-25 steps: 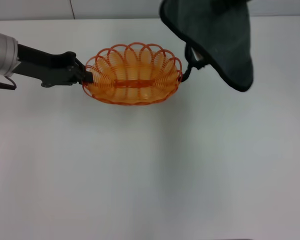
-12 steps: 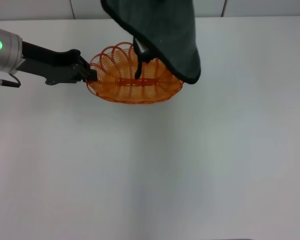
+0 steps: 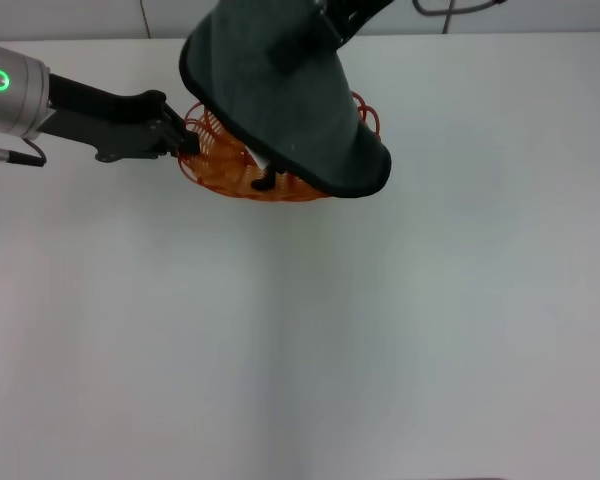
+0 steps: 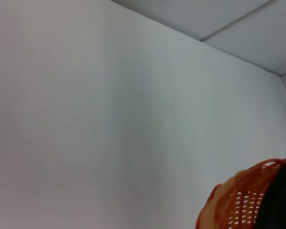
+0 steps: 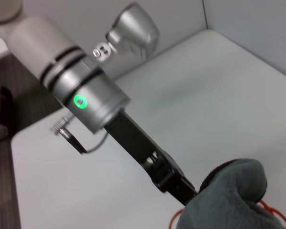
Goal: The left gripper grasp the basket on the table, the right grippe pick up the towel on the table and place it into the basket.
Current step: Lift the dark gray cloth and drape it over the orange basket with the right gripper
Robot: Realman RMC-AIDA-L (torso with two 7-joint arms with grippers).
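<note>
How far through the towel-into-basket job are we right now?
Done: the left gripper is clamped on the basket rim at its left end, and the towel is off the table. In hand: the towel hangs from the right arm above the basket, covering most of it. The right gripper itself is hidden. Left: lowering the towel in and releasing it.

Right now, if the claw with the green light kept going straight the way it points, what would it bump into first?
The left gripper points at the orange basket and already grips its rim, so the basket comes first. The dark towel hangs just beyond; how high above is unclear.
</note>
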